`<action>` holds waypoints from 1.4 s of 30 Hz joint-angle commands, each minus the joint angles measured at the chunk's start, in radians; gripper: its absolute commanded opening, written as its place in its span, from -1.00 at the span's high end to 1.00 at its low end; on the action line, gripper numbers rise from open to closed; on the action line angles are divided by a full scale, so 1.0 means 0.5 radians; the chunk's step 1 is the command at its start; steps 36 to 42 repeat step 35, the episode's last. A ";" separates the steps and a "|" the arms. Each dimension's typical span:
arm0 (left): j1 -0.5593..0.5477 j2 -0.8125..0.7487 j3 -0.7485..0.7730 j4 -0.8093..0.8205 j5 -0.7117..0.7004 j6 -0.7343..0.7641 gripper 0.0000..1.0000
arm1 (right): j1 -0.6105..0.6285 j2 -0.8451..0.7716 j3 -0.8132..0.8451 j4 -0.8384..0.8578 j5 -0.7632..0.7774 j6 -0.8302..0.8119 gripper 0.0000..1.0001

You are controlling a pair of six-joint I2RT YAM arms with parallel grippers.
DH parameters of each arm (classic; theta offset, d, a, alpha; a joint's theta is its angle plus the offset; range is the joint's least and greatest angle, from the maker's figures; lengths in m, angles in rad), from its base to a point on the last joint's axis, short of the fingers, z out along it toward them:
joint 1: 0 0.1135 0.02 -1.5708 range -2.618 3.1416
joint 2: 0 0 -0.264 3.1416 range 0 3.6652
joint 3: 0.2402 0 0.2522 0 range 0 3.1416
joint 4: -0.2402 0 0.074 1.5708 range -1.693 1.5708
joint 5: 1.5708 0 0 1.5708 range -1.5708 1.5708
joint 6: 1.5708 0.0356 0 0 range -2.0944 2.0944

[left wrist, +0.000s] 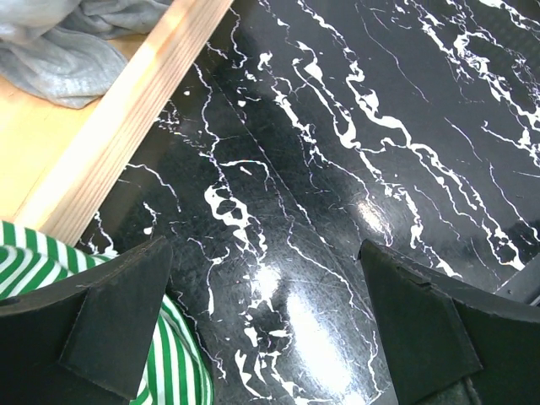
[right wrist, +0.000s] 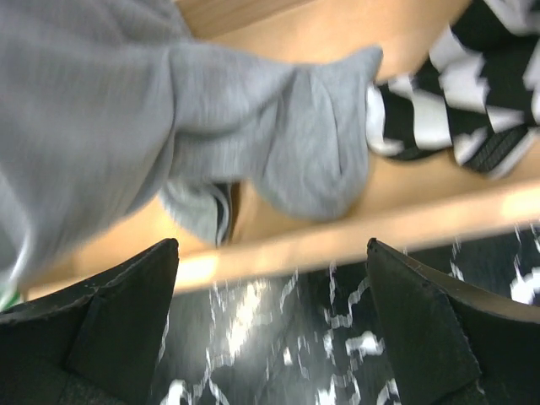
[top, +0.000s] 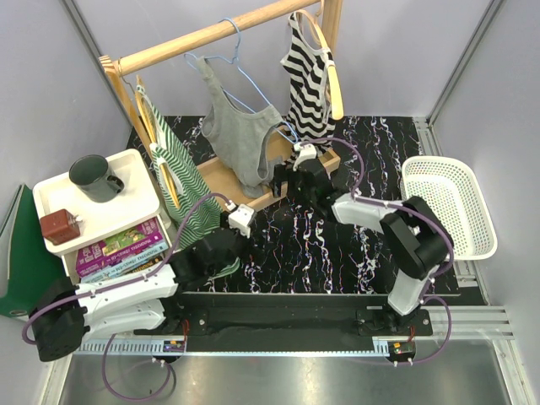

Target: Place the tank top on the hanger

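The grey tank top hangs on the light-blue wire hanger, whose hook is over the wooden rail. Its hem rests on the rack's wooden base. It also shows in the right wrist view and at the top left of the left wrist view. My right gripper is open and empty, just in front of the top's hem. My left gripper is open and empty over the black marbled table, next to the green-striped top.
A black-and-white striped top hangs at the rail's right, a green-and-white striped top at its left. A white side table holds a dark mug and a red box. A white basket stands at the right.
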 commanded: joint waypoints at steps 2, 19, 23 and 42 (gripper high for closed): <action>-0.007 -0.092 -0.056 0.088 -0.106 -0.040 -0.98 | -0.005 -0.298 -0.331 0.199 -0.052 -0.039 -1.00; -0.007 -0.374 -0.086 -0.047 -0.152 -0.040 -0.98 | -0.017 -1.796 -1.092 -0.494 0.423 0.120 -0.99; -0.007 -0.381 -0.065 -0.087 -0.183 -0.077 -0.98 | -0.017 -2.135 -1.225 -0.619 0.451 0.163 -0.99; -0.007 -0.325 -0.010 -0.090 -0.198 -0.019 -0.98 | -0.017 -2.231 -1.228 -0.770 0.552 0.117 -0.99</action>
